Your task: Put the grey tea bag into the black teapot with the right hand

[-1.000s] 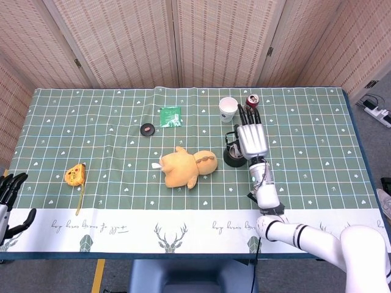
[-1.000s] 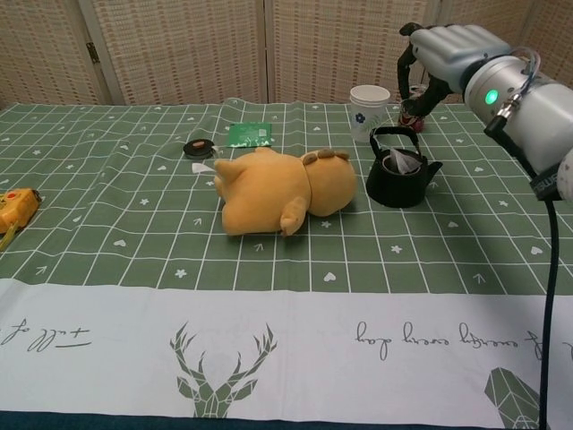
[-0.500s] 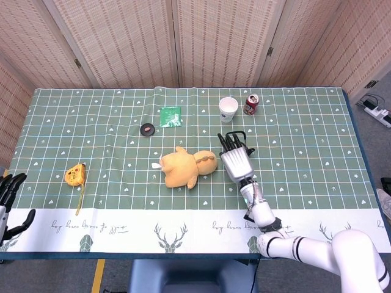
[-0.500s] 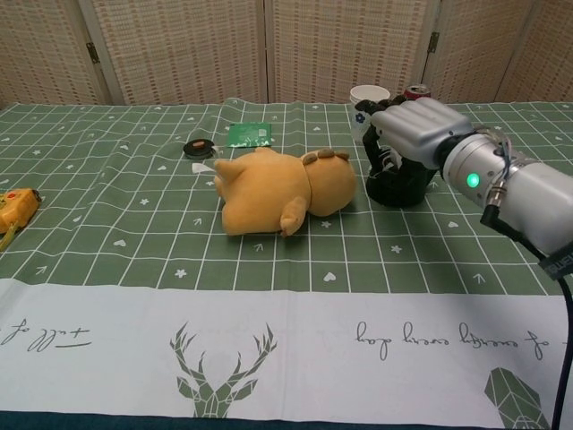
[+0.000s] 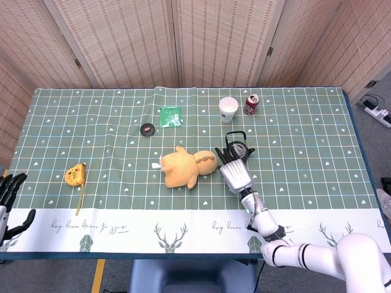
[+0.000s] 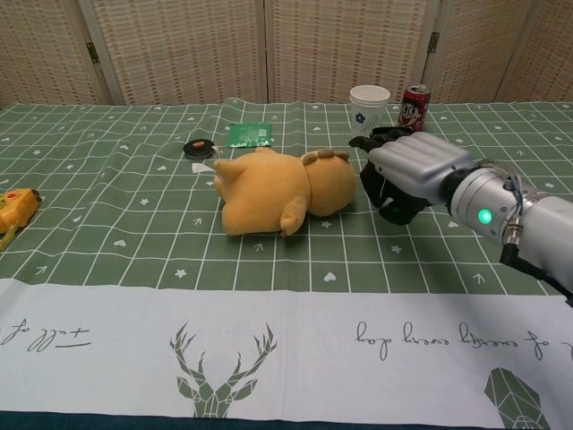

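The black teapot (image 5: 237, 145) stands right of the middle of the table, beside the plush toy. My right hand (image 5: 236, 172) lies just in front of it, fingers stretched toward the pot, holding nothing. In the chest view the right hand (image 6: 417, 165) covers most of the teapot (image 6: 400, 213), so only its dark base shows below the palm. The grey tea bag is visible in the head view, in the pot's open top. My left hand (image 5: 8, 196) hangs at the table's near left corner, fingers apart and empty.
A yellow plush toy (image 5: 187, 168) lies left of the pot, close to my right hand. Behind stand a white cup (image 5: 228, 108) and a red can (image 5: 251, 104). A green packet (image 5: 170, 116), a black disc (image 5: 146, 129) and a yellow tape measure (image 5: 75, 175) lie further left.
My right hand has come down from high behind the teapot, passed over it toward the near edge, and now sits low in front of it. The left hand has not moved.
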